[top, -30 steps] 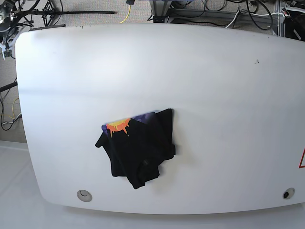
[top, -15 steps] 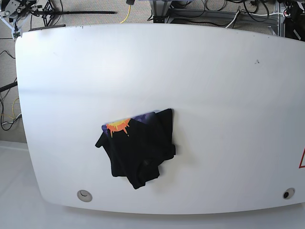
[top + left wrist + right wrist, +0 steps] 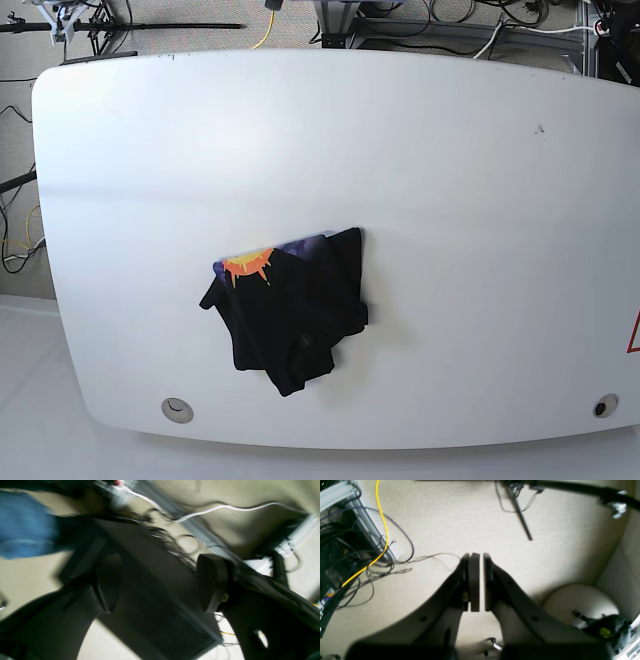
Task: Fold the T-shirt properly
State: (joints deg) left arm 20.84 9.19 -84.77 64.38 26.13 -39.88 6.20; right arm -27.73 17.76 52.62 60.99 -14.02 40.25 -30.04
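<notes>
White table [image 3: 450, 200], seen from above over beige carpet and cable runs. My right gripper [image 3: 477, 580] had its pads pressed nearly together, holding nothing, aimed at the floor beyond the table. My left gripper [image 3: 160, 582] stood with fingers wide apart and empty, its view blurred by motion. Both arms were already clear of the tabletop. The T-shirt [image 3: 285, 310] lay unmoved at about seven o'clock from the table's centre, a rumpled black bundle with the sunburst print [image 3: 248, 264] at its eleven o'clock corner. I judged the fold done, though untidy.
</notes>
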